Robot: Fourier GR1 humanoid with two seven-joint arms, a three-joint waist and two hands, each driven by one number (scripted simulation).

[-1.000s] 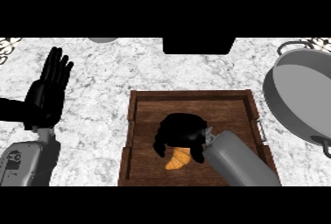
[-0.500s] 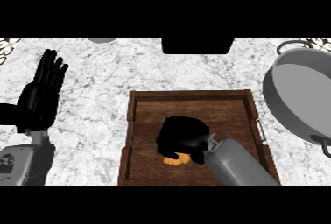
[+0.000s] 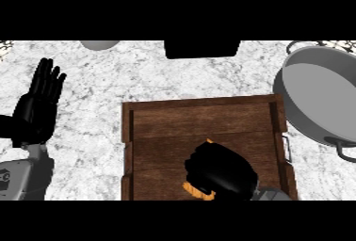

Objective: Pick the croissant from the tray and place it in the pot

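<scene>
A wooden tray lies in the middle of the marble counter. My right hand is over the tray's near part, fingers curled round the orange croissant. Only a thin edge of the croissant shows below the hand and a tip at its top. The grey pot stands to the right of the tray, with nothing in it. My left hand rests open at the left edge, fingers up.
A black object sits at the counter's far edge, behind the tray. A grey rounded thing shows at the far left. The pot's handle sticks out toward the near right.
My right hand has closed down over the croissant and drawn toward the near edge, so less of the croissant shows. The view has shifted slightly; the left hand stays raised.
</scene>
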